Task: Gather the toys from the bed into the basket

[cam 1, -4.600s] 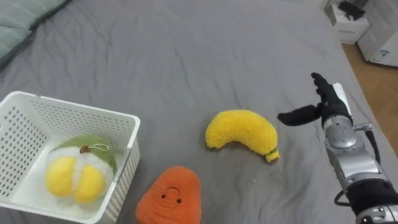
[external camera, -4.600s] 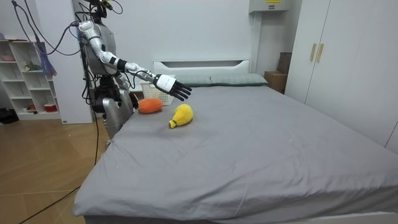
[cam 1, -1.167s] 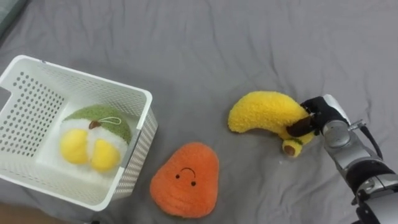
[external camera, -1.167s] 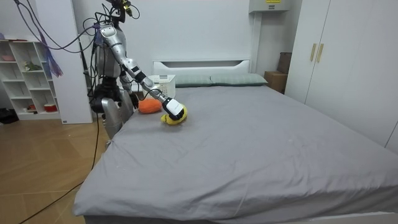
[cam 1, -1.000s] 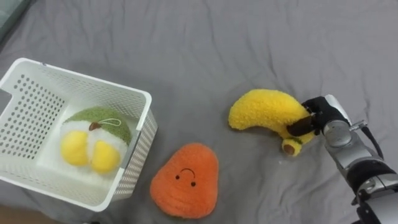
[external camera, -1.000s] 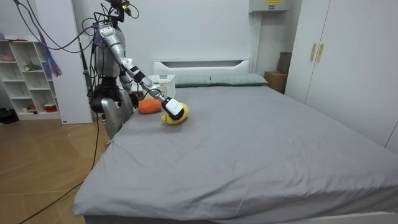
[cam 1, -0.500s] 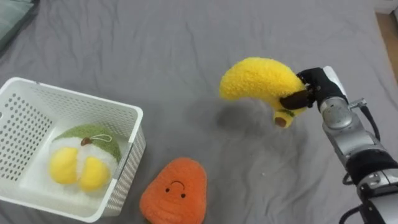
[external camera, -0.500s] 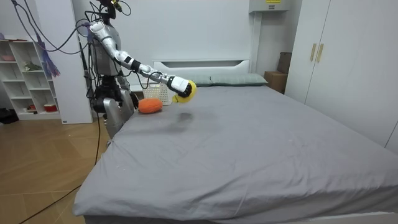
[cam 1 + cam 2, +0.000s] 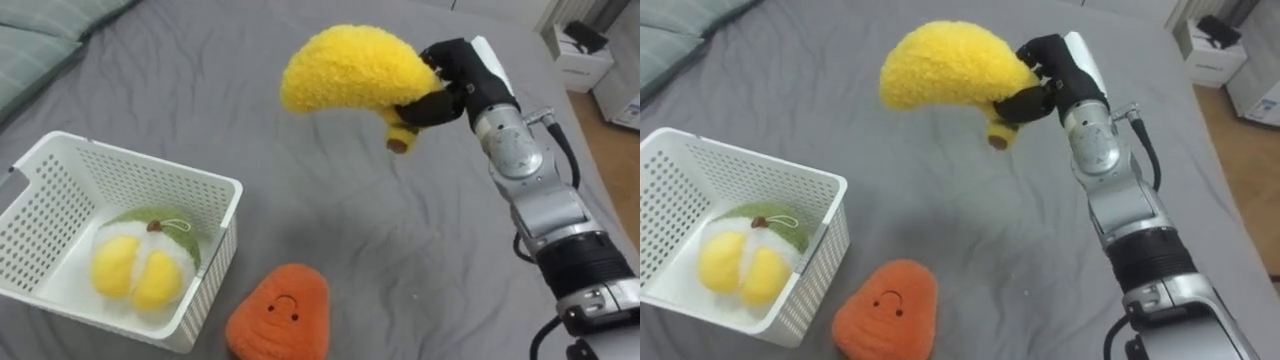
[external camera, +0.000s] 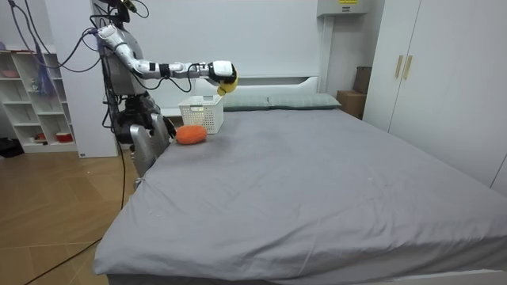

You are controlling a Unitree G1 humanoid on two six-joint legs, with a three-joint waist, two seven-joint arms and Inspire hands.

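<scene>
**Q:** What has changed since the earlier frames?

**A:** A second ago the banana plush point(image 9: 355, 68) lay on the bed point(image 9: 330, 210), right of the basket point(image 9: 150, 163), with the right robot hand point(image 9: 450, 85) already closed on its stem end. It is now lifted clear of the bed, in the air above and to the right of the basket's far corner. The robot hand's fingers are curled round the stem end. In the room view the arm reaches out level, and the banana plush hangs higher than the basket's rim. The orange plush point(image 9: 280, 312) lies as before, just beside the basket's near right corner. The green-and-yellow plush point(image 9: 140, 258) stays inside the basket.

**Q:** What is hidden or cut off?

**A:** Part of the robot hand's fingers lies behind the banana plush. The picture's lower edge cuts the orange plush, and the left edge cuts the basket's left corner.
</scene>
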